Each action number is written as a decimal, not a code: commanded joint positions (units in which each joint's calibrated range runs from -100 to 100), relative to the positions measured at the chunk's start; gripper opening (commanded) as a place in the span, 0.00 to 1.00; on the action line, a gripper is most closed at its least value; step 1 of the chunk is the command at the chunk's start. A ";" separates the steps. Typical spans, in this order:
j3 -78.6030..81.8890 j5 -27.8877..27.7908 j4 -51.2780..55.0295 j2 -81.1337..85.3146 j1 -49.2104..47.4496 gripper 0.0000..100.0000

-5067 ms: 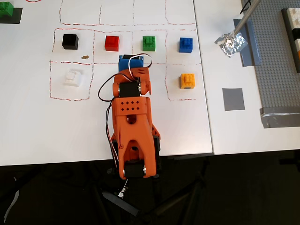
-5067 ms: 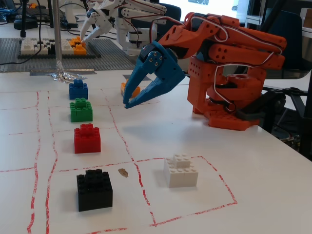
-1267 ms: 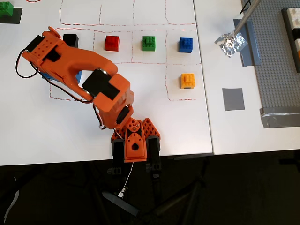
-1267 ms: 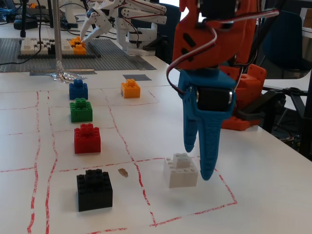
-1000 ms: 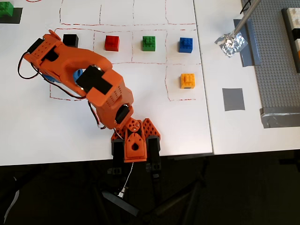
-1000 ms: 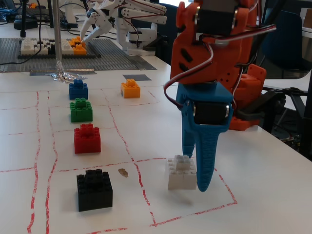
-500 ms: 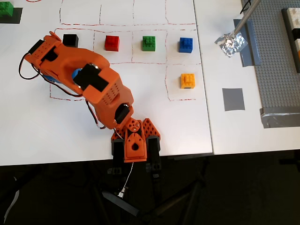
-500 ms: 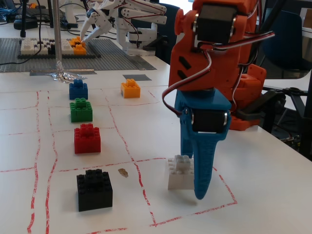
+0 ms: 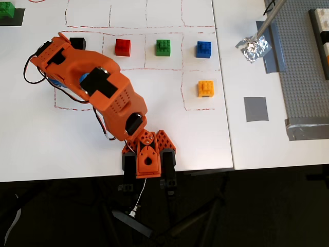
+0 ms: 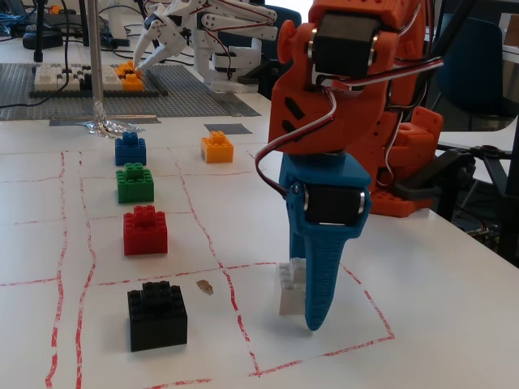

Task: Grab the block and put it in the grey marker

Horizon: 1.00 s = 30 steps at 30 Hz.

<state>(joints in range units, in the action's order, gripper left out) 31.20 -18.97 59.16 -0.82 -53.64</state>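
Observation:
The white block (image 10: 289,290) stands on the white table inside a red-lined square, at the front of the fixed view. My gripper (image 10: 308,312) reaches straight down on it. Its blue finger (image 10: 321,275) lies against the block's near right side with its tip at table level. The other finger is hidden behind, so the jaw state does not show. In the overhead view my orange arm (image 9: 97,85) covers the block and the gripper. The grey marker (image 9: 256,108) lies far right, empty; it also shows at the back of the fixed view (image 10: 226,129).
A black brick (image 10: 156,314), a red brick (image 10: 145,230), a green brick (image 10: 135,183) and a blue brick (image 10: 130,149) stand in a row left of the block. A yellow-orange brick (image 9: 206,88) sits near the marker. Crumpled foil (image 9: 253,48) and a grey baseplate (image 9: 303,67) lie beyond.

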 commanded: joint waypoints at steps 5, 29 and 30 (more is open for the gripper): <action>-0.83 -1.27 -3.25 2.93 3.75 0.22; -15.79 6.45 12.51 12.15 0.49 0.00; -17.96 7.47 14.80 12.49 0.31 0.00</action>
<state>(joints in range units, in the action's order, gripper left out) 21.46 -13.99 69.37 3.22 -51.25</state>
